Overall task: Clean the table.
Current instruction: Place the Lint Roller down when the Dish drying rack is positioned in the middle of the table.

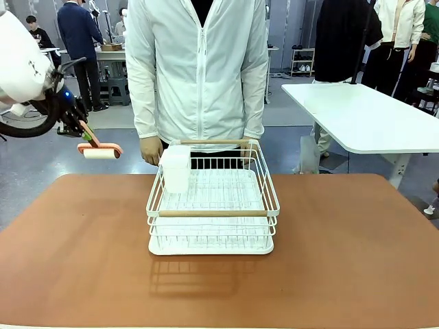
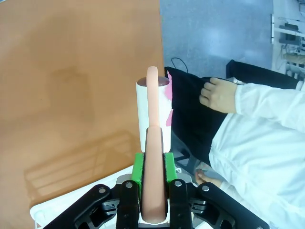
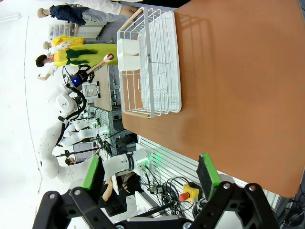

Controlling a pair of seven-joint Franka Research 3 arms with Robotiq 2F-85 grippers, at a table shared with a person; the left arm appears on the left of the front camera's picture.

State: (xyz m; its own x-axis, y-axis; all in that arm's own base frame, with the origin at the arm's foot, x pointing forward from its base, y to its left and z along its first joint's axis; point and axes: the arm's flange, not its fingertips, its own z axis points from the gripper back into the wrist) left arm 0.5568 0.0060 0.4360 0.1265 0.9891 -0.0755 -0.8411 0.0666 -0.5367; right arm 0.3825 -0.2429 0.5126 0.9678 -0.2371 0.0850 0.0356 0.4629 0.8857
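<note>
My left claw (image 2: 153, 183) is clamped on the peach handle of a lint roller (image 2: 152, 125); in the left wrist view both green pads (image 2: 137, 168) press the handle's sides and the white paper drum stands beyond the fingertips at 12 o'clock. In the front view the same claw (image 1: 82, 129) sits at 10 o'clock of the scene, raised above the floor beyond the table's far left corner, with the roller (image 1: 101, 151) held level and clear of the tabletop.

The table (image 1: 82, 260) is the wide reddish-brown top that spans the lower half of the front view. A white wire dish rack (image 1: 212, 205) with two wooden bars rests on it, centred and toward the far edge. A white rectangular cup (image 1: 176, 169) sits inside the rack's far left corner. The rack casts a shadow toward 6 o'clock.

A person in a white jacket (image 1: 199, 68) stands at 12 o'clock, against the far edge, with one hand (image 1: 151, 149) hanging just beside the rack's far left corner. A white-topped table (image 1: 370, 116) stands on the floor at 2 o'clock.

My right claw (image 3: 152, 174) has its fingers spread wide with nothing between the green pads (image 3: 208, 171). It looks along the brown top with the rack (image 3: 150, 62) well apart at 12 o'clock.
</note>
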